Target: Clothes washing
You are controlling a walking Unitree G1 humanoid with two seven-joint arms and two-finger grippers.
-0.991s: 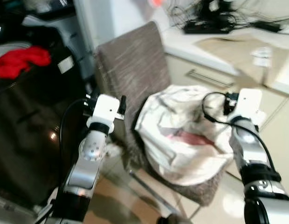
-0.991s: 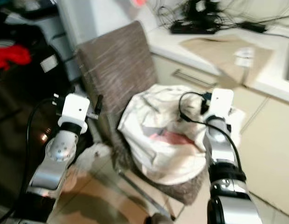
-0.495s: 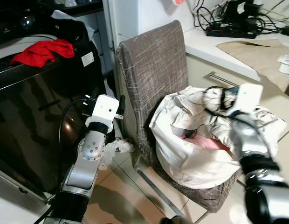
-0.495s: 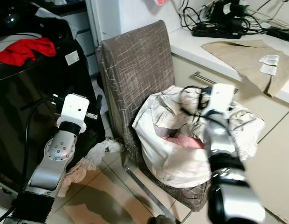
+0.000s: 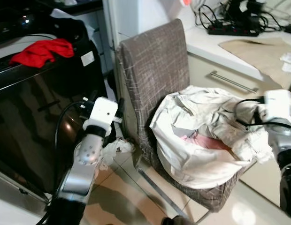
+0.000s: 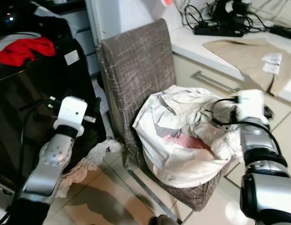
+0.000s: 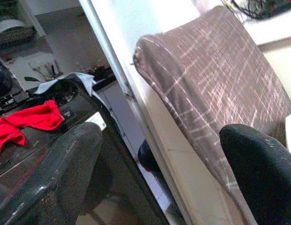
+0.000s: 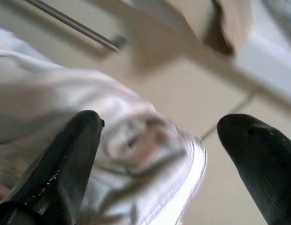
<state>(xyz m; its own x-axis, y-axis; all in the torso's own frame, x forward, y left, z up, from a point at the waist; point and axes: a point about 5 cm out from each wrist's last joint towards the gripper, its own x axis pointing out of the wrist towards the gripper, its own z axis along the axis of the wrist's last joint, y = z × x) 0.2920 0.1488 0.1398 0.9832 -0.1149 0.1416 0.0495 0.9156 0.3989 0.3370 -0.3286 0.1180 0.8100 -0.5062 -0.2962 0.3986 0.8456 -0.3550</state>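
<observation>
The clothes [image 5: 209, 136] are a heap of white fabric with a pink piece [image 5: 202, 142] in its middle; the white fabric [image 6: 183, 136] opens like a sack around the pink piece, and the heap fills the seat of a grey-brown chair [image 5: 157, 70], reaching over the seat's right edge. The right gripper [image 8: 157, 154] is at this right edge of the heap, its two black fingers [image 8: 65, 164] wide apart, with a fold of the white fabric lying between them; whether the fingers touch the fabric I cannot tell, and nothing is clamped. The left gripper [image 7: 159, 159] is in the air to the left of the chair, in front of the dark machine [image 5: 37, 122], with its jaws also wide apart and holding nothing; in its wrist view it looks toward the chair back and the machine's top. On the floor [image 5: 126, 197] between the machine and the chair leg lies a crumpled pale cloth [image 5: 115, 150]. On top of the machine, near its front edge, lies a red garment [image 5: 40, 50]. Behind the chair runs a white worktop [image 5: 206, 42] above a cream cabinet with a metal handle [image 5: 234, 82]. On the worktop lies a beige cloth [image 5: 258, 54], and at its far edge are a black power strip and tangled cables [image 5: 230, 18].
</observation>
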